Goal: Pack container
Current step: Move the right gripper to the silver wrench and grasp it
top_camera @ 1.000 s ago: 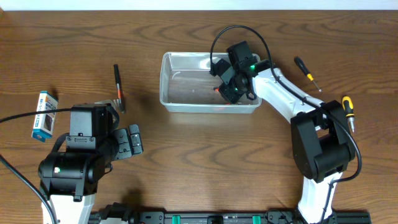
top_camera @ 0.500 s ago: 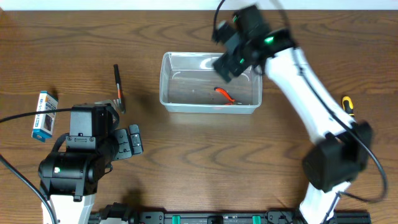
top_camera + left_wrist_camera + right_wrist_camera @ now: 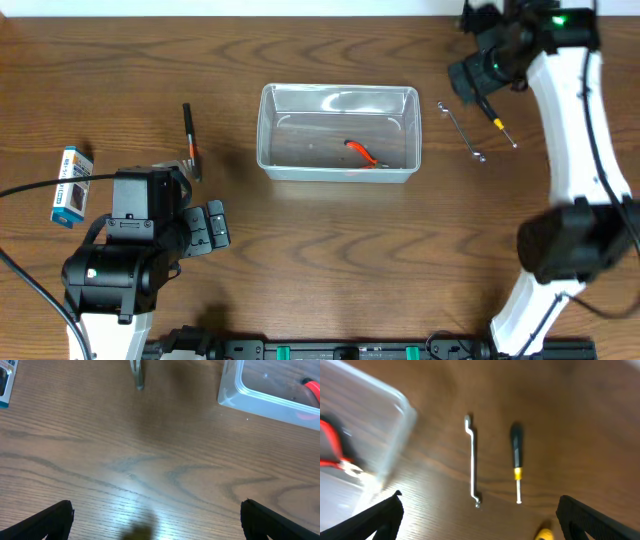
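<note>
— Wooden table (image 3: pixel 330 250) logged. Position of container (image 3: pixel 300 135)?
— Centre of table, toward far edge, upright, open-topped. One item inside, listed last.
— State of grippers?
— Fingers of left gripper (image 3: pixel 157 522) wide apart, nothing between, high over table, near-left of container. Same for right gripper (image 3: pixel 482 520): spread, empty, poised above two loose tools just right of container.
— Loose stock?
— Blue-and-white box (image 3: pixel 72 186) near far left edge. Black-and-orange tool (image 3: pixel 190 138) between box and container. Then wrench (image 3: pixel 472 457) nearest container wall, and screwdriver (image 3: pixel 516 447) beside it, apart, roughly parallel. Scrap of yellow at bottom edge of right wrist view, not identifiable. Smallest: red-handled pliers (image 3: pixel 360 152), flat on container floor toward right end.
— Progress?
— Judged early. Only pliers packed, at least four pieces outside. Probable next pick: wrench or screwdriver, being under right gripper.
</note>
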You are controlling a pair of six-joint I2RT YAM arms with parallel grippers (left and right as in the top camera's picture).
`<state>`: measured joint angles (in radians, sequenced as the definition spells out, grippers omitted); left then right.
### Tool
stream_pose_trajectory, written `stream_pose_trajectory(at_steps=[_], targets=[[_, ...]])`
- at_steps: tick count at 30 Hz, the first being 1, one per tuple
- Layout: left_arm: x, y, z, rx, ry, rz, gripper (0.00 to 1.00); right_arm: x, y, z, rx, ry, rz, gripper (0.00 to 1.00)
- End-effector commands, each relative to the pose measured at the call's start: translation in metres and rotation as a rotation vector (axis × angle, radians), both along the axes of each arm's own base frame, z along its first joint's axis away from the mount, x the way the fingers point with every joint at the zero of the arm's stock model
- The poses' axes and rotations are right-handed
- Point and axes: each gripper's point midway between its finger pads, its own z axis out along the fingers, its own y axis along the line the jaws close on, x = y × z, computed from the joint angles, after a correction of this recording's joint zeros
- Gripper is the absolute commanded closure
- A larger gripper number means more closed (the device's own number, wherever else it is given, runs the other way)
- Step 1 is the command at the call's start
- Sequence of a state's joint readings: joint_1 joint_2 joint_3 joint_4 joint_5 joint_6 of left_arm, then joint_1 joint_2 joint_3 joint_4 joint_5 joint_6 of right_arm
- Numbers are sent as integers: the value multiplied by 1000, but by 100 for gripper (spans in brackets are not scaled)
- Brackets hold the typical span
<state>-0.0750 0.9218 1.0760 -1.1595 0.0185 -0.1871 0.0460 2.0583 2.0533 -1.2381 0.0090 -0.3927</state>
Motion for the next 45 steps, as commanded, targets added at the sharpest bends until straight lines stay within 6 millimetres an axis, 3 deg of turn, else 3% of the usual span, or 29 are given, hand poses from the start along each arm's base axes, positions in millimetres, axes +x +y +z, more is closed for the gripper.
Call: stream_pose_trajectory(at_steps=[1,5,9,20,27,33,45], targets=[[1,1,6,4,-15,9,2,1,-2,-43,-26,103,39,1],[1,1,6,4,-15,9,2,0,-1,-90,-29,205,41,1],[1,1,6,5,-15,9,2,0,-1,-125,-31,271,41,1],[1,1,6,5,-15,9,2,-7,2,-181,-8,377,59,1],[1,1,6,5,-15,9,2,-13,7,-196,23,417,62,9],[1,1,6,5,-15,9,2,-13,7,-197,25,418,61,38],[1,1,6,4,-15,9,2,-14,7,-197,27,422,42,73]])
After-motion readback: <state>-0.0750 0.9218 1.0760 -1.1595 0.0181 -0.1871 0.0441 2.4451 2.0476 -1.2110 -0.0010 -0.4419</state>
